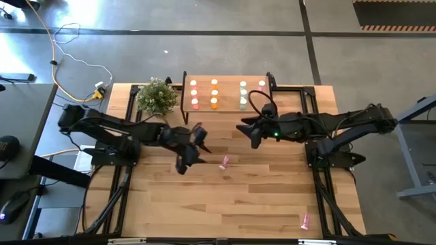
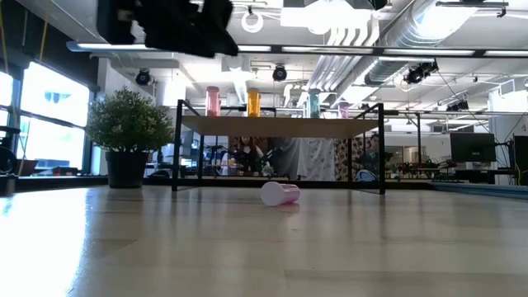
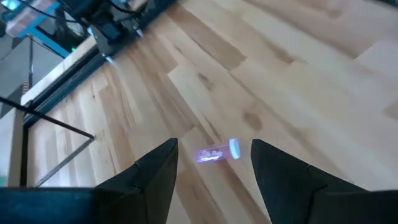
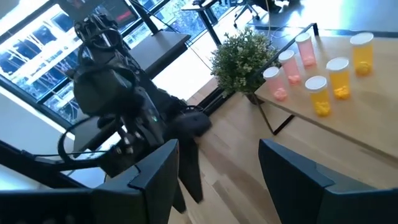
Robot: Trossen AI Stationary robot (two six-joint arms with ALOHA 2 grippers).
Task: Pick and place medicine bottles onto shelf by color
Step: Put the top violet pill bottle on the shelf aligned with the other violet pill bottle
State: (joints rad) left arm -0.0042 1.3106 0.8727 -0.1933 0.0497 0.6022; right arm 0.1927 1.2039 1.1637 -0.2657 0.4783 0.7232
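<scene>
The shelf (image 1: 228, 77) is the landmark: it stands at the table's far edge with bottles already upright on it in colour columns, pink (image 1: 194, 93) at the plant end, then orange (image 1: 214, 93), then pale green (image 1: 242, 94), with one more pinkish bottle (image 1: 261, 85) beyond. The grouping suggests sorting is well along.

In front of the shelf, near the table's middle, a pink medicine bottle (image 1: 225, 162) lies on its side (its pale cap shows in the left wrist view). The left gripper (image 1: 193, 145) hangs above the table just beside it, on the potted plant (image 1: 157, 96) side, fingers spread and empty, with the bottle framed between them in its own camera. That looks like lining up for a pick.

The right gripper (image 1: 246, 129) waits just in front of the shelf's green end, also spread and holding nothing, probably clear of the approach.

A second pink bottle (image 1: 304, 220) lies far from the shelf, near the table's front corner on the right arm's side
</scene>
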